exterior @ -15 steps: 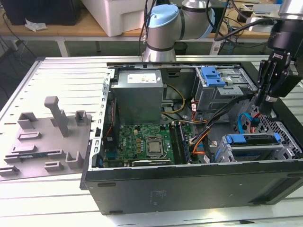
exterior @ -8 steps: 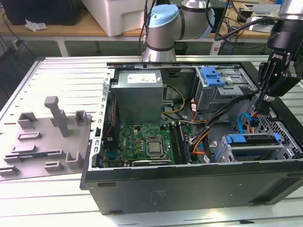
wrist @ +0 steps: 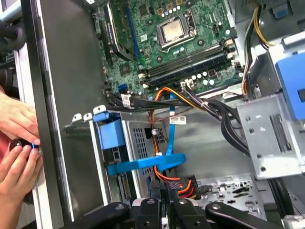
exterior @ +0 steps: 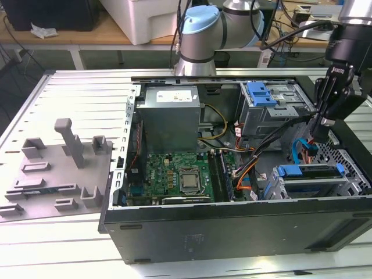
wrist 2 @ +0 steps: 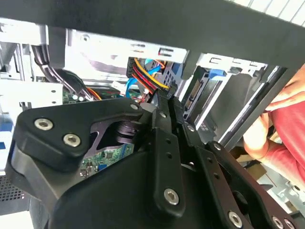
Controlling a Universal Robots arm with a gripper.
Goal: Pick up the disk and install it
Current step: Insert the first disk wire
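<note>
An open black computer case (exterior: 232,232) lies on its side on the slatted metal bench (exterior: 70,87). Inside it, a green motherboard (exterior: 168,174) with a square processor socket (exterior: 189,181) sits just beside a grey power supply (exterior: 171,116). A blue bracket (exterior: 260,93) rests on a grey drive cage (exterior: 261,119). A grey moulded fixture (exterior: 58,168) stands on the bench at the exterior view's left, just beside the case. In the first wrist view, a flat blue cable (wrist: 143,164) crosses orange and red wires (wrist: 162,175).

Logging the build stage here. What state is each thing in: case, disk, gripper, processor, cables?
computer case: open, lying on its side
disk: seated in the drive cage
gripper: jaws shut on the power connector
processor: bare, no cooler fitted
blue data cable: slack, looping by the cage
</note>
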